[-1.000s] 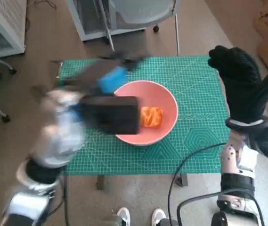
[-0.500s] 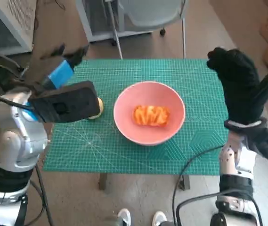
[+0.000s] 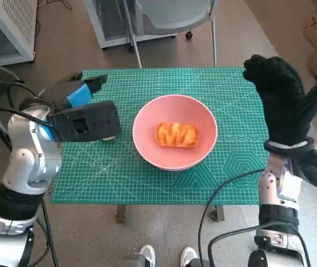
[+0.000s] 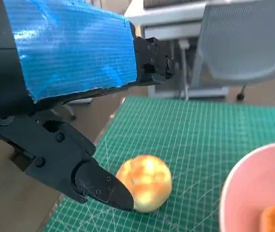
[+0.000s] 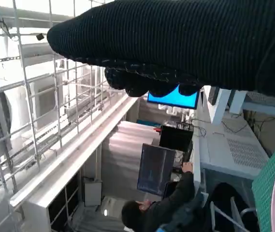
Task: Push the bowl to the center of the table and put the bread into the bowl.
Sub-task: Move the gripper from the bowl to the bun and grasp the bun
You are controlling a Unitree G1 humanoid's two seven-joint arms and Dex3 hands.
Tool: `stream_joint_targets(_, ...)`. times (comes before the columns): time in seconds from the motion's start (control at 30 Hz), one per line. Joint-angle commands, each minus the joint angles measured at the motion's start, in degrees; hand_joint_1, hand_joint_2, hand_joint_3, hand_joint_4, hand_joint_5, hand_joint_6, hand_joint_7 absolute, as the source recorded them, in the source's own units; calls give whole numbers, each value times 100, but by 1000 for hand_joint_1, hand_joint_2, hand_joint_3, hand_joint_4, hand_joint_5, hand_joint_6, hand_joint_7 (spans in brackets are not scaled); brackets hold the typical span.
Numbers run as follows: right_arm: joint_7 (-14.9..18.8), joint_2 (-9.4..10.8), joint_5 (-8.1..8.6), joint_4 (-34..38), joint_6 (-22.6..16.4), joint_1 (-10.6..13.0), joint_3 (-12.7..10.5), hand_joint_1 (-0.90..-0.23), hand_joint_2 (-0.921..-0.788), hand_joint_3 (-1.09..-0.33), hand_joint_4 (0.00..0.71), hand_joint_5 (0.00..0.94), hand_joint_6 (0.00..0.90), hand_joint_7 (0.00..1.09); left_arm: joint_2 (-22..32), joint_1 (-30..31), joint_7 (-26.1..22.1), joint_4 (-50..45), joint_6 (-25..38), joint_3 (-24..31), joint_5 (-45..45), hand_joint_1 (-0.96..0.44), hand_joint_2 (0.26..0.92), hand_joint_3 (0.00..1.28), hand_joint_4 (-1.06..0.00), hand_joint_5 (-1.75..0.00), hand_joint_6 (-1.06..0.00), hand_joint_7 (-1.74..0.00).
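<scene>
Bread (image 3: pixel 176 135) unmoved in bowl (image 3: pixel 147 146) — left hand (image 3: pixel 83 93) has withdrawn.

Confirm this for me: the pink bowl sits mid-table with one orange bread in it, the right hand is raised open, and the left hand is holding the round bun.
One thing is off: the left hand is not holding the round bun. The left wrist view shows the bun lying on the green mat beside a fingertip, not gripped. The rest stands: the pink bowl sits mid-table with one orange bread in it, and the right hand is raised open.

Bread roll (image 3: pixel 109 137) mostly hidden under left robot hand (image 3: pixel 83 105) in head view
</scene>
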Motion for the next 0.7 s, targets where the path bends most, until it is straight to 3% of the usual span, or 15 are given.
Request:
stream_joint_targets(0.03,16,-69,-6,-9,108,109,-14,-639,-921,-766,248,0,348,1,-185,-147,196,541,-229,-125,-124,-274,692,6,-20,-1,-209,-8)
stream_joint_targets(0.4,-19,-150,-45,-85,124,182,-36,-644,-921,-765,249,0,349,2,-666,-717,639,2320,-565,-515,-112,-278,697,5,-15,0,-218,-8)
stream_joint_targets(0.7,-70,-181,-54,-167,181,232,-27,-660,-921,-757,252,1,350,3,-1157,-1464,1172,4505,-1060,-929,-93,-299,699,4,-7,0,-222,-7)
